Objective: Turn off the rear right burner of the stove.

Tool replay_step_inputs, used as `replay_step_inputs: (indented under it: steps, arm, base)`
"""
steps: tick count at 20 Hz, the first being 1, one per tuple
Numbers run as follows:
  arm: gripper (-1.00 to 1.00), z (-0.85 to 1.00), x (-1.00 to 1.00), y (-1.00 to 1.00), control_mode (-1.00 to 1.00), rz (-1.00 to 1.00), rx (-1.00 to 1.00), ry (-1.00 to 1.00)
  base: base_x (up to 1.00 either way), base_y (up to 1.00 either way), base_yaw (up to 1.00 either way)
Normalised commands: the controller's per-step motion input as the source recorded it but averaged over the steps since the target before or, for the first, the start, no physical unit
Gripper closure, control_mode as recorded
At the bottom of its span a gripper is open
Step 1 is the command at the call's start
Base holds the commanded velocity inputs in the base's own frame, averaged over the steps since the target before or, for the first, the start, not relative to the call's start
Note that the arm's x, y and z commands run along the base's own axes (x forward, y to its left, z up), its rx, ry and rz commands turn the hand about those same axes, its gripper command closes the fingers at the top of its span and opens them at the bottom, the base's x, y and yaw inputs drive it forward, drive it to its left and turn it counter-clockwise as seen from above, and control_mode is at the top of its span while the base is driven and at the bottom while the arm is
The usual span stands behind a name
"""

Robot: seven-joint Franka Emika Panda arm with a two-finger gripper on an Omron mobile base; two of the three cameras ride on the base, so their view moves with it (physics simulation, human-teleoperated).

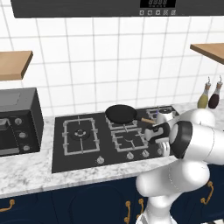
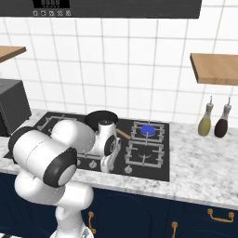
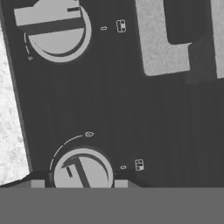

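Right base view gives me the arm folded forward and low over the stove (image 2: 160, 174), its gripper (image 2: 105, 163) pointing down at the front knob row. Hand view puts one silver knob (image 3: 82, 171) right at the fingertips, a second knob (image 3: 57, 28) well apart. I cannot tell the jaw width. The rear right burner (image 2: 148, 129) glows blue beside the black frying pan (image 2: 100, 119).
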Motion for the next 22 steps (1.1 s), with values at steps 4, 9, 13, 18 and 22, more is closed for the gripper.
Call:
replay_step_inputs:
  steps: [4, 9, 13, 18, 22]
  arm:
    - [1.0, -0.46, -0.18, 0.0, -1.0, -0.27, 0.0, -0.08]
    - [1.0, -0.45, -0.13, 0.0, -1.0, -0.29, 0.0, -0.07]
    - [1.0, -0.44, -0.09, 0.01, -1.0, -0.3, 0.0, -0.08]
    - [1.0, -0.5, -0.09, 0.11, -1.0, -0.34, 0.0, -0.11]
    - [1.0, -0.52, -0.14, 0.18, -1.0, -0.36, 0.0, -0.12]
  base:
    - [0.0, 0.0, 0.0]
    - [0.0, 0.0, 0.0]
    - [0.0, 0.0, 0.0]
    - [0.0, 0.0, 0.0]
    - [0.0, 0.0, 0.0]
